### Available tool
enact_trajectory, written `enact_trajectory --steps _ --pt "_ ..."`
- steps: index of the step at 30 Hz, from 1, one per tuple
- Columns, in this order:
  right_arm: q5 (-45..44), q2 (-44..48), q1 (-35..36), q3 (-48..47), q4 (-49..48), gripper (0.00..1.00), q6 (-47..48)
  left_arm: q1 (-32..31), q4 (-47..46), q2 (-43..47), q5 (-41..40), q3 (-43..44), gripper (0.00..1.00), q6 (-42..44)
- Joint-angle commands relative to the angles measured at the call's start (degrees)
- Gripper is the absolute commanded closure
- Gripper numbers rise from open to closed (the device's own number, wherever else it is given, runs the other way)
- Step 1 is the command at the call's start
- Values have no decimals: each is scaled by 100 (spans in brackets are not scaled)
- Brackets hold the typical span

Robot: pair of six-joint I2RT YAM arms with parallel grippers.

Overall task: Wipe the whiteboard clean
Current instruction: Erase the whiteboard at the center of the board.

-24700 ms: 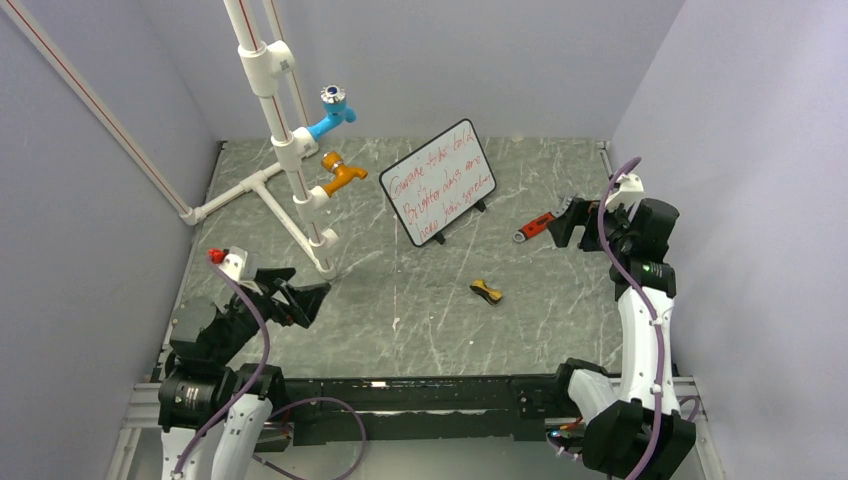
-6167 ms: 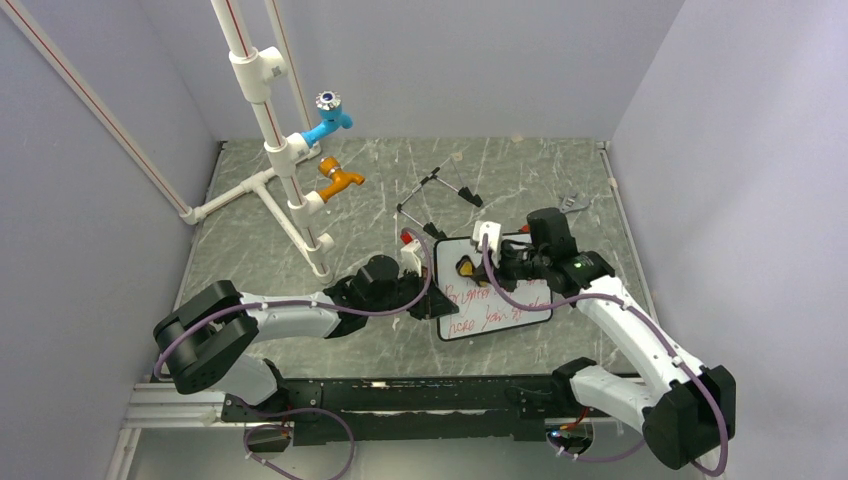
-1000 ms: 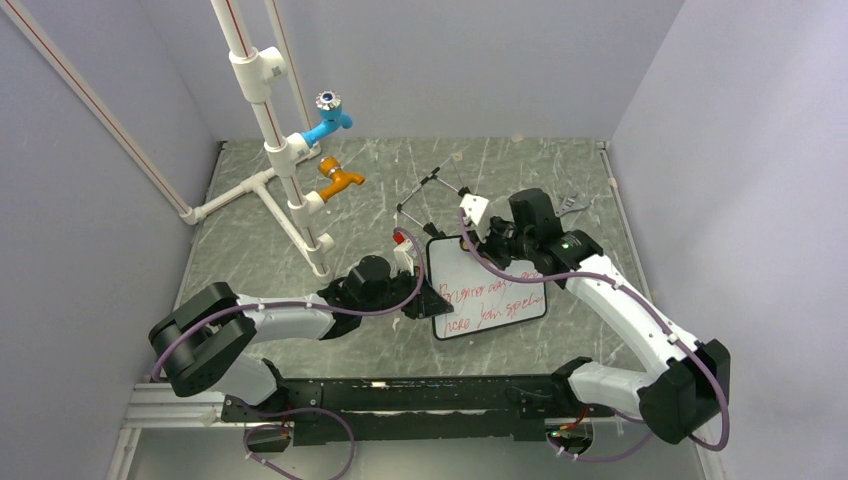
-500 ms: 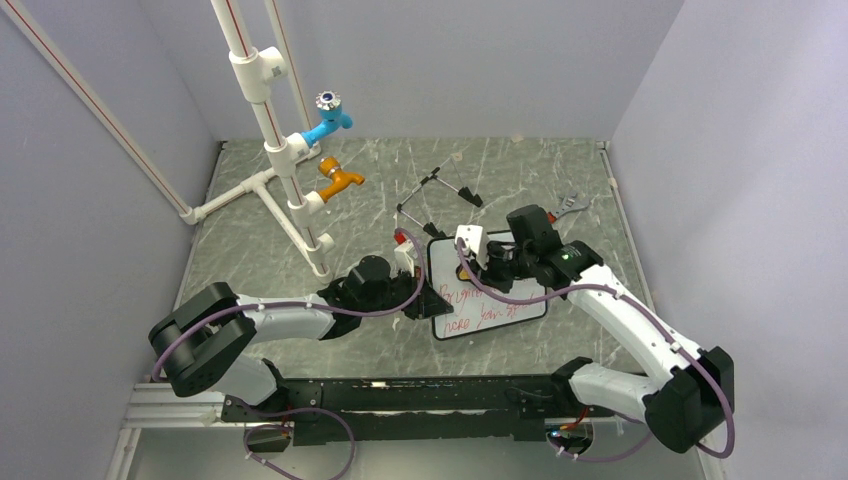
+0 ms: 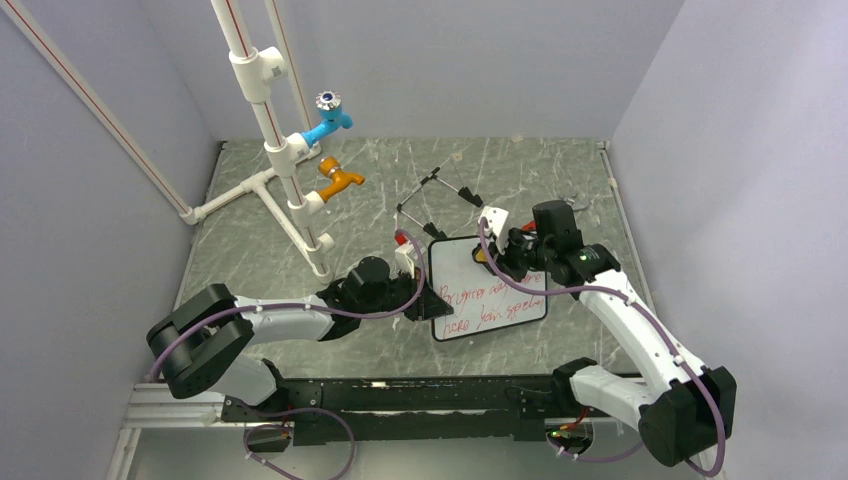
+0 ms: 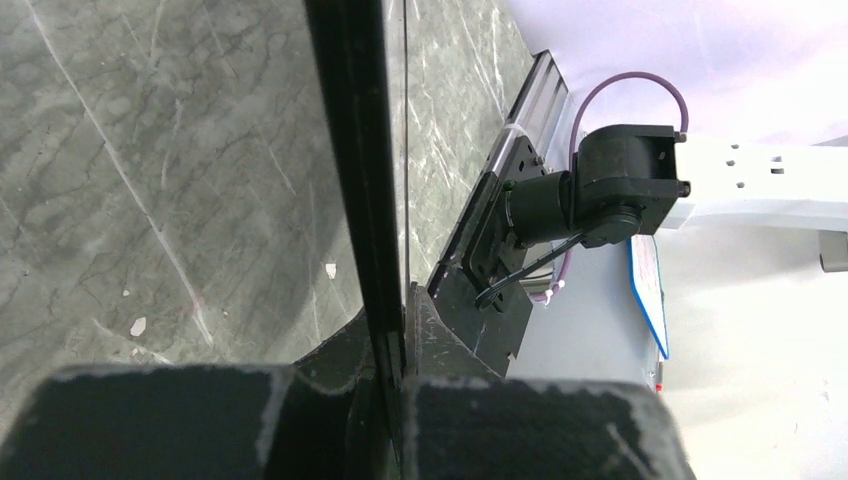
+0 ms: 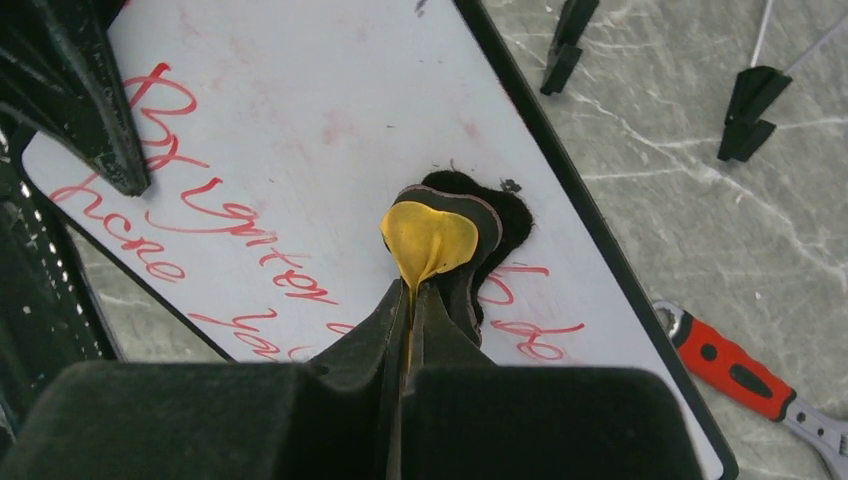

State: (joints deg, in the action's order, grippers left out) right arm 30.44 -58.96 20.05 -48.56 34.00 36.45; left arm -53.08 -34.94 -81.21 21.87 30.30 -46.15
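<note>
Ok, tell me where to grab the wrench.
Take the wrench by its red handle, coming from straight above and closing across its narrow width. It lies flat on the table, close beside the whiteboard edge.

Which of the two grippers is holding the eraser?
The right gripper: it pinches the yellow-black eraser against the whiteboard, whereas the left gripper clamps only the black frame of that board.

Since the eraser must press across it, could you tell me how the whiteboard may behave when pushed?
Probably stiff: the whiteboard shows a straight edge in the left wrist view. Held up off the table, it looks able to tip. It could twist under the push, so the left gripper clamping it likely helps while the right gripper presses the eraser.
</note>
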Motion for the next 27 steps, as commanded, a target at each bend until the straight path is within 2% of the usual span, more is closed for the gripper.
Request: enact_trajectory --steps 1,5,11,18,21,25,27 --pt "830 -108 205 -84 378 100 527 -106 -575 261 452 55 100 200" --pt "755 -322 505 -309 329 100 441 -108 -653 186 460 32 100 144" --pt "322 -391 -156 -721 -112 100 -205 -108 -691 162 428 35 100 98" --pt "-567 -388 -331 -337 -308 100 -305 -106 -696 265 446 -9 100 72" --pt "-262 -383 -173 -261 122 100 109 -107 -674 292 432 -11 100 73" --pt "210 -202 494 -28 605 100 709 -106 -749 225 450 -14 100 31" --pt "292 -211 517 -87 668 100 697 -111 -746 227 450 -16 100 27"
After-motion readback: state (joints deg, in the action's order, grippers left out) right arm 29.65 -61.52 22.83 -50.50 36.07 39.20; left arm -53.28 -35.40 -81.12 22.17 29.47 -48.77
